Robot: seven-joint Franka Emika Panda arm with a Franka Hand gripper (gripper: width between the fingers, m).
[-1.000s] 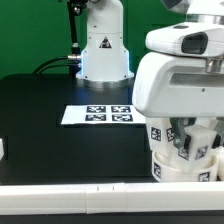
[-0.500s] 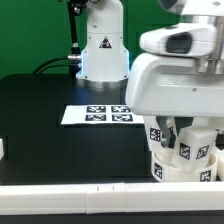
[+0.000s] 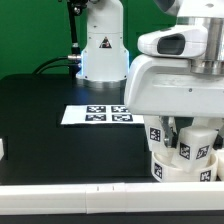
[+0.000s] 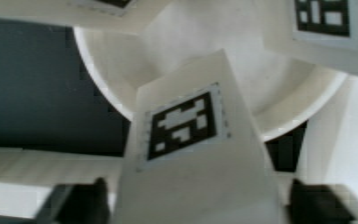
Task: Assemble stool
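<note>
One stool (image 3: 185,150) stands at the exterior view's right, near the front edge of the black table (image 3: 60,150), partly hidden behind the robot's white wrist housing (image 3: 175,85). At least three of its tags show in the exterior view (the black-and-white squares on its white sides), though how many legs it has cannot be counted from there. In the wrist view one leg (image 4: 197,130) fills the middle, carrying one full tag (image 4: 185,125), with the round seat (image 4: 114,60) behind it and parts of two more tags at the frame's edge. One marker board (image 3: 98,114) lies flat further back on the table, printed with four tags, well apart from the stool.

Compared with half a second ago, the wrist housing has shifted very slightly; the stool and the marker board sit where they were.

No words or brand names can be read, only tag patterns.

The gripper (image 4: 197,195) has two dark fingers (image 4: 78,200) flanking the leg's upper end; whether they clamp it I cannot tell.
</note>
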